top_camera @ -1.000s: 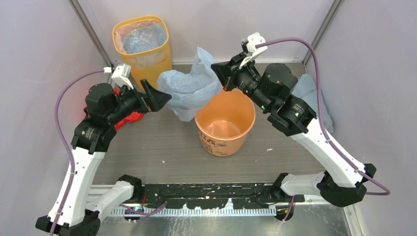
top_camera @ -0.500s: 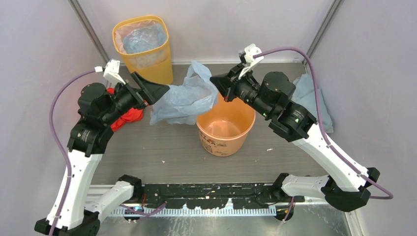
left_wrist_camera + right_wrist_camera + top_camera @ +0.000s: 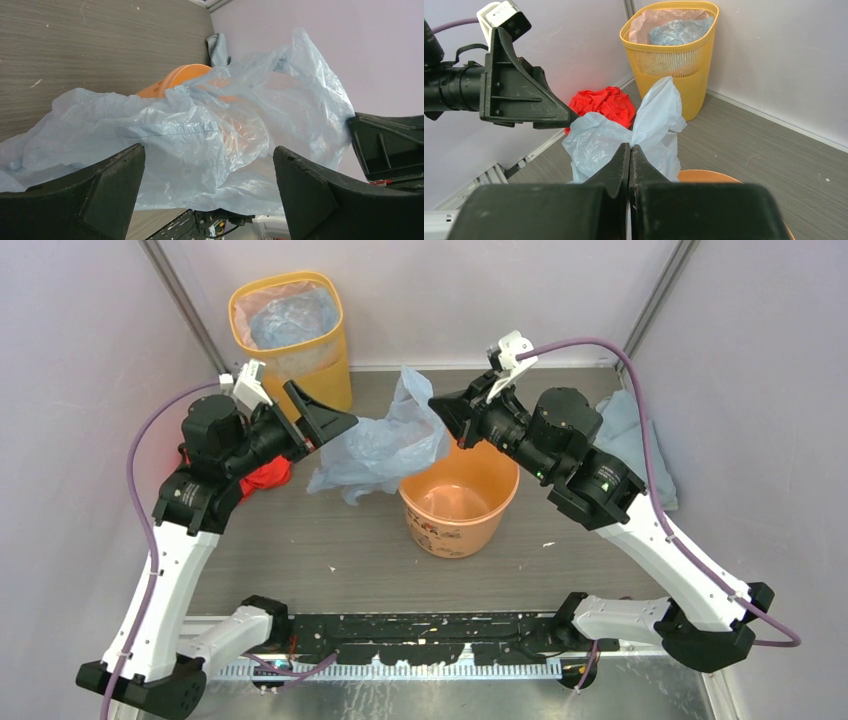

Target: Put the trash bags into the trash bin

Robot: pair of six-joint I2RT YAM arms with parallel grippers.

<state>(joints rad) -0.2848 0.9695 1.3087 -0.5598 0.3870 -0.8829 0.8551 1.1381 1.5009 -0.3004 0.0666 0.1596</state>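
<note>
**Bag hanging beside the bin, left arm edging in**

Since half a second ago the left gripper [image 3: 335,432] is sitting a little further right, and the loose lower edge of the trash bag [image 3: 375,445] is hanging a touch lower; the right arm is staying put. The right gripper [image 3: 438,406] is pinching the bag's upper corner, jaws pressed flat together on the film. The bag is hanging from that pinch above the table [image 3: 300,540] and spreading leftward. Its right part is lying just over the far-left rim of the trash bin [image 3: 455,530]; none of it is showing inside the bin. The left gripper is standing released, jaws at full spread, with crumpled film lying across the gap ahead of them; whether they are touching it, cannot tell.

Around:
- A yellow basket [image 3: 322,370] is standing in the back-left corner, lined and holding blue film, well apart from the bin.
- A red bundle [image 3: 266,478] is lying on the table beneath the left arm.
- A blue-grey cloth is lying behind the right arm, partly hidden by it
</note>
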